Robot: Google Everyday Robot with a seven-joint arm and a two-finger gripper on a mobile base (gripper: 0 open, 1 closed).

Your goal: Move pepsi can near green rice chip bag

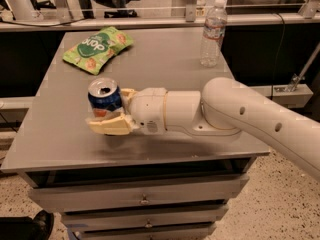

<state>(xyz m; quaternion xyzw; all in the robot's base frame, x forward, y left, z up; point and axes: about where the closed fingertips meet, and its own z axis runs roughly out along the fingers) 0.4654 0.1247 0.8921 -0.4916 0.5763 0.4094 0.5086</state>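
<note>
The pepsi can (104,98) is dark blue with a silver top and stands upright between the fingers of my gripper (113,110), lifted slightly above the grey table (165,74) near its front left. The gripper is shut on the can, one cream finger (109,126) in front of it and the other behind. The green rice chip bag (98,48) lies flat at the table's far left corner, well beyond the can.
A clear plastic water bottle (213,32) stands at the far right of the table. My white arm (225,114) stretches across the front right of the table. Drawers (142,199) lie below the front edge. A counter rail runs behind the table.
</note>
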